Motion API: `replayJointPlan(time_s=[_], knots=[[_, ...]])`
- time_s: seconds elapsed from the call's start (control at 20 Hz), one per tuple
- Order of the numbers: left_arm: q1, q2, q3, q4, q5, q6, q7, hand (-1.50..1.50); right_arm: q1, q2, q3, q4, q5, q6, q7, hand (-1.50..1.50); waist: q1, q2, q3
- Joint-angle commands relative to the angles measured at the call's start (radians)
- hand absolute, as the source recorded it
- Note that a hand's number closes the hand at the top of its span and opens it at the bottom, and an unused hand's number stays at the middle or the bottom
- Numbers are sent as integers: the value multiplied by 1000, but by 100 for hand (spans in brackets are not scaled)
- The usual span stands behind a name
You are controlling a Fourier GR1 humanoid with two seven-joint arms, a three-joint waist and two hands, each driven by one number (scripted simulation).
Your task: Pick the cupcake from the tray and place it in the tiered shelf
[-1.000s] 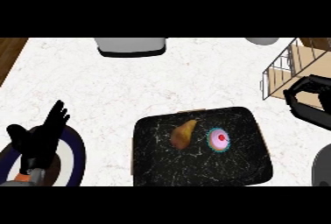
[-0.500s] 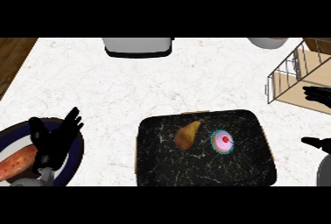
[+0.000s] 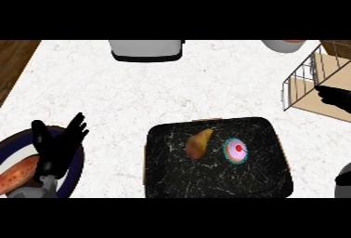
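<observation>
Cupcake (image 3: 237,150) sits on the black tray (image 3: 205,186), just right of a pear (image 3: 198,143). Right hand (image 3: 334,97), finger state indiscernible, shows before the wire tiered shelf (image 3: 308,76). Left hand (image 3: 58,145) rests open over a plate (image 3: 74,174) on the counter (image 3: 137,93).

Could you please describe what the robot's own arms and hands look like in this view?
The left hand is matte black, with slender fingers and a thumb, joined to a grey forearm at the lower edge. Only a black part of the right hand shows at the right edge. No cables or markings are visible.
</observation>
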Motion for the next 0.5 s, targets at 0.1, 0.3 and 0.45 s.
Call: replayJointPlan(time_s=[0.1,0.3,0.45], knots=[[-10,-52,-12,42,-42,9,-37,0,-23,19,57,-250,51,-150,348,-150,1,2,0],[-41,-63,-3,121,-49,-34,-59,0,-126,118,179,-294,187,-266,529,-150,10,6,0],[-64,-44,21,77,-37,-37,-6,0,-180,159,268,-268,291,-268,628,-150,15,7,0]])
